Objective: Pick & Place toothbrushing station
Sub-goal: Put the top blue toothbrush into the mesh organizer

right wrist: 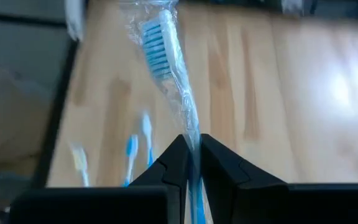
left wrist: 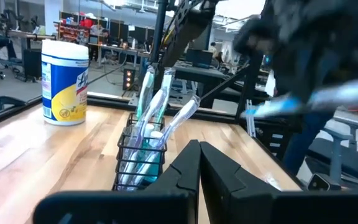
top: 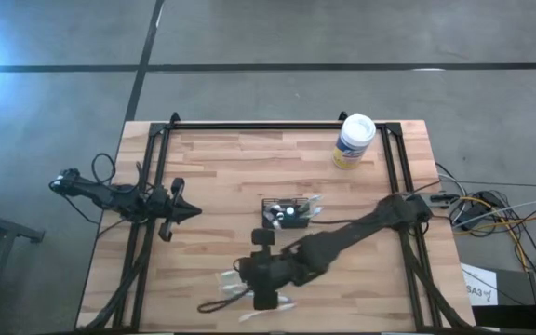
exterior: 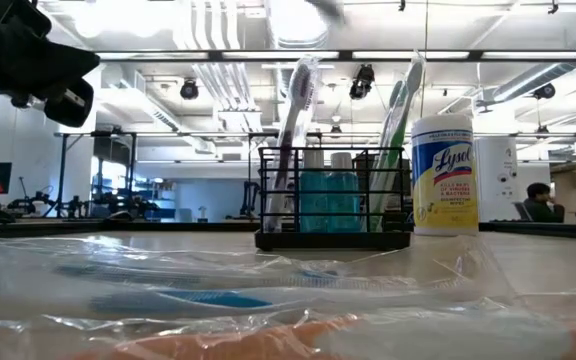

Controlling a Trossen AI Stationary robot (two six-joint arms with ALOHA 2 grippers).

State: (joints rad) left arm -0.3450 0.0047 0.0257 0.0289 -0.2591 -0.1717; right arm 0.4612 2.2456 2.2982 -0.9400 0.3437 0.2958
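Note:
The toothbrushing station [top: 287, 212] is a small black wire holder standing on its base on the table's middle, with several toothbrushes upright in it; it also shows in the low view [exterior: 333, 200] and the left wrist view [left wrist: 143, 152]. My right gripper [top: 242, 272] is near the table's near edge, shut on a plastic-wrapped blue-bristled toothbrush [right wrist: 160, 46]. My left gripper [top: 194, 212] waits shut and empty to the left of the station, pointing at it [left wrist: 199, 171]. My right gripper pinches the wrapped toothbrush's handle [right wrist: 193, 140] between its two fingers, through the clear wrap. The fingers point toward the table's left and lie along the brush. The bristle head [right wrist: 156, 43] sticks out ahead of the fingertips, clear of the table.
A white-lidded, yellow-labelled wipes canister [top: 354, 140] stands at the far right of the table. More wrapped toothbrushes [top: 220, 305] lie by the near edge, right in front of the low camera [exterior: 218, 290]. Black frame rails [top: 147, 186] run along the table's sides.

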